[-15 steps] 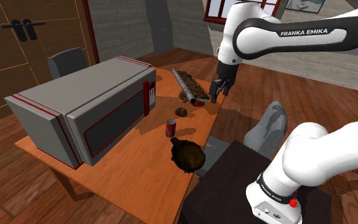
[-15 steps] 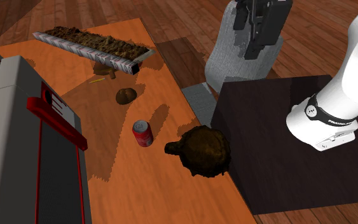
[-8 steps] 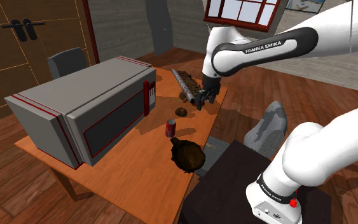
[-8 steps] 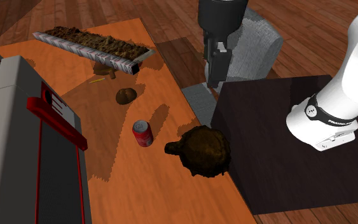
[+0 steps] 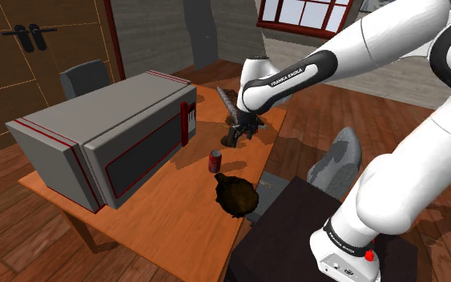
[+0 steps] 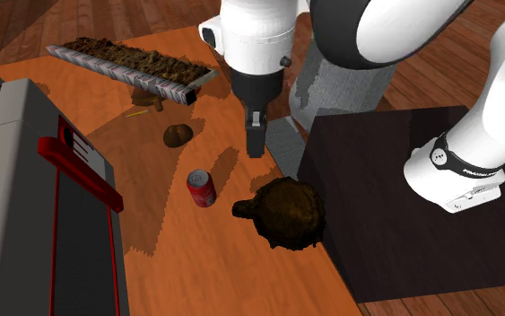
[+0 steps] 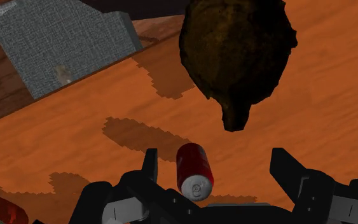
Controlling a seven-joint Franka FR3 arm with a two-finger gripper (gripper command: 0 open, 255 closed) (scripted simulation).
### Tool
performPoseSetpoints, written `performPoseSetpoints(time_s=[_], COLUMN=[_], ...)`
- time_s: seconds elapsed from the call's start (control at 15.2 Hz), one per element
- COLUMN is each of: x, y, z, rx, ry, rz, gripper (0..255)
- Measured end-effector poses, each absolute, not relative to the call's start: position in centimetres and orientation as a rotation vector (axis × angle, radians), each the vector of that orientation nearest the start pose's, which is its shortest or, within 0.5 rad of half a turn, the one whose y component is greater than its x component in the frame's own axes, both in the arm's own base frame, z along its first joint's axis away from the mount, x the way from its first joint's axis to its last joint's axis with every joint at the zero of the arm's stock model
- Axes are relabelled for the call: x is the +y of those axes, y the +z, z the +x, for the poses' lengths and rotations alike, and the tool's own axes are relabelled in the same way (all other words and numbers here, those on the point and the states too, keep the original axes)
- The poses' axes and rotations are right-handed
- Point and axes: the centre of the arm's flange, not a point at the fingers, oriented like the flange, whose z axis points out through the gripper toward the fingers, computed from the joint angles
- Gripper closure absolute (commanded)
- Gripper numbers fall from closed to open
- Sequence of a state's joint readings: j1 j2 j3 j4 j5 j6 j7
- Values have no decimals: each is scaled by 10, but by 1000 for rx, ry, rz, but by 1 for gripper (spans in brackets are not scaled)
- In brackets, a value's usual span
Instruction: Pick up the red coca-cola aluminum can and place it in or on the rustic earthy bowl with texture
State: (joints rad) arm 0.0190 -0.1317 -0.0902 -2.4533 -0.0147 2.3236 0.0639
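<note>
Near the red can point(image 7: 194, 172) the pincer point(image 7: 217, 162) gapes, seemingly clear.

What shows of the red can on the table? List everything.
The small red cylindrical can has a silvery top and pale marking on its side. It stands upright on the orange wooden table and touches nothing else. It is between the grey box-shaped microwave and the dark brown rough-textured bowl, nearer the bowl. No dent shows. In the wrist view it sits ahead of the open jaws, which do not touch it.
</note>
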Motion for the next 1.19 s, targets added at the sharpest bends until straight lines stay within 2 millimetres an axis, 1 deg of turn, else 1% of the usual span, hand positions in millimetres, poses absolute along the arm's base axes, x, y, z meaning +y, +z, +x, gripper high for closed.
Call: performPoseSetpoints(time_s=[0.13, 0.4, 0.59, 0.66, 0.86, 0.92, 0.99, 1.19], x=[-39, -39, -39, -39, -43, -44, -44, -44], y=[327, 287, 260, 251, 216, 209, 201, 182], z=[481, 515, 541, 547, 571, 579, 585, 588], rx=[208, 233, 252, 258, 278, 284, 287, 289], ry=[-9, -22, -30, -33, -42, -44, -46, -47], rz=[-3131, -3124, -3119, -3117, -3112, -3110, -3109, -3108], gripper=[0, 0, 0, 0, 0, 0, 0, 0])
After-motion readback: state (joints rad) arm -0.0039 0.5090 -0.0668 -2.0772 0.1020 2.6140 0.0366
